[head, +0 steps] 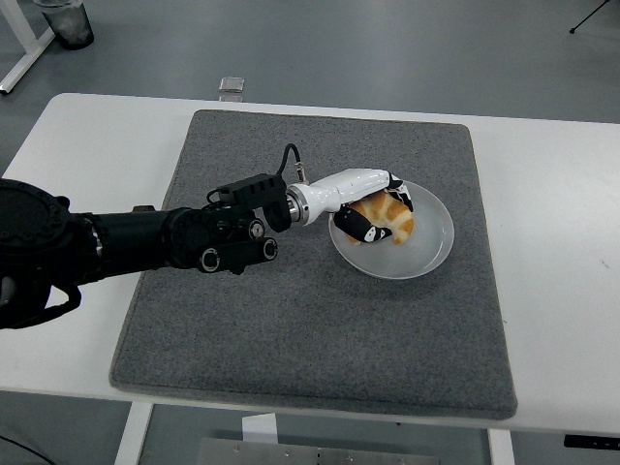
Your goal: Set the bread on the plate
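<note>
- Right now, from the head view, my left arm (145, 242) comes in from the left edge and reaches across the grey mat (310, 262) toward its right half.
- My left hand (373, 205), white on the back with black fingers, is over the left part of the white plate (436, 247).
- My fingers (363, 228) are curled around the bread (392, 218), so I am grasping it; the thumb side wraps its near edge and the other fingertips hook over its far edge.
- That bread is golden-brown with paler patches, and it sits low over the left part of the plate, inside the rim. I cannot tell whether its underside is touching the plate.
- Beyond the bread, the right half of the plate is bare and white.
- As for the plate, it lies on the mat, in the upper right part of it, close to the mat's right edge.
- Under it all, the mat lies on the white table (562, 252), with bare tabletop showing on both sides.
- A thin black cable (291, 160) loops up from my wrist, just behind the white hand shell.
- My right arm does not show anywhere.
- Past the table's far edge, a small pale square thing (231, 84) lies on the grey floor, and a dark container (66, 19) stands in the top left corner.
</note>
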Available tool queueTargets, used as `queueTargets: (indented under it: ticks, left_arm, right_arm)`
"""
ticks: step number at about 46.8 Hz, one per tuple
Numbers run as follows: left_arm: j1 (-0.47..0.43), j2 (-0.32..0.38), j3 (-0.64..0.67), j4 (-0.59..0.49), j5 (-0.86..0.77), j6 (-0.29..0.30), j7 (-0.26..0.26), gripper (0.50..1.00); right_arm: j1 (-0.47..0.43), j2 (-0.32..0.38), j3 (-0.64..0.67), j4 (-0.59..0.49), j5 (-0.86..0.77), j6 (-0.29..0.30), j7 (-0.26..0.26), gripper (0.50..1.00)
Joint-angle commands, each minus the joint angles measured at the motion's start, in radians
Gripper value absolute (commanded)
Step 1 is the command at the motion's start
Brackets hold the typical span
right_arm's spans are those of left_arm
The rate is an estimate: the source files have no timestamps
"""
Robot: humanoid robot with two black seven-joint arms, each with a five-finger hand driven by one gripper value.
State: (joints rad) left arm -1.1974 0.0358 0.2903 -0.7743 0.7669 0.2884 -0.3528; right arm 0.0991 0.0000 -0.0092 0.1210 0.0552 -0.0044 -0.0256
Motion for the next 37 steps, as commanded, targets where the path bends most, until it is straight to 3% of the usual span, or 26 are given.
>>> queueTargets:
  ticks: [1, 16, 29, 35, 37]
  left_arm:
    - [0.012, -0.002, -0.014, 0.006, -0.001, 0.0, 0.0, 0.711]
    - [0.019, -0.002, -0.033, 0.006, -0.001, 0.0, 0.0, 0.842]
    - [0.019, -0.002, -0.04, 0.003, -0.003, 0.0, 0.0, 0.898]
    - [0.024, -0.001, -0.137, -0.003, -0.004, -0.002, 0.0, 0.986]
    - [0.024, 0.003, -0.18, -0.002, -0.004, -0.006, 0.0, 0.988]
  right_arm:
    - [0.001, 0.0, 0.0, 0.0, 0.0, 0.0, -0.001, 0.952]
    - [-0.001, 0.0, 0.0, 0.0, 0.0, -0.002, 0.001, 0.952]
    - [-0.001, 0.0, 0.0, 0.0, 0.0, 0.0, -0.001, 0.952]
    - [-0.001, 0.0, 0.0, 0.0, 0.0, -0.002, 0.001, 0.952]
    - [-0.001, 0.0, 0.001, 0.0, 0.0, 0.0, -0.001, 0.952]
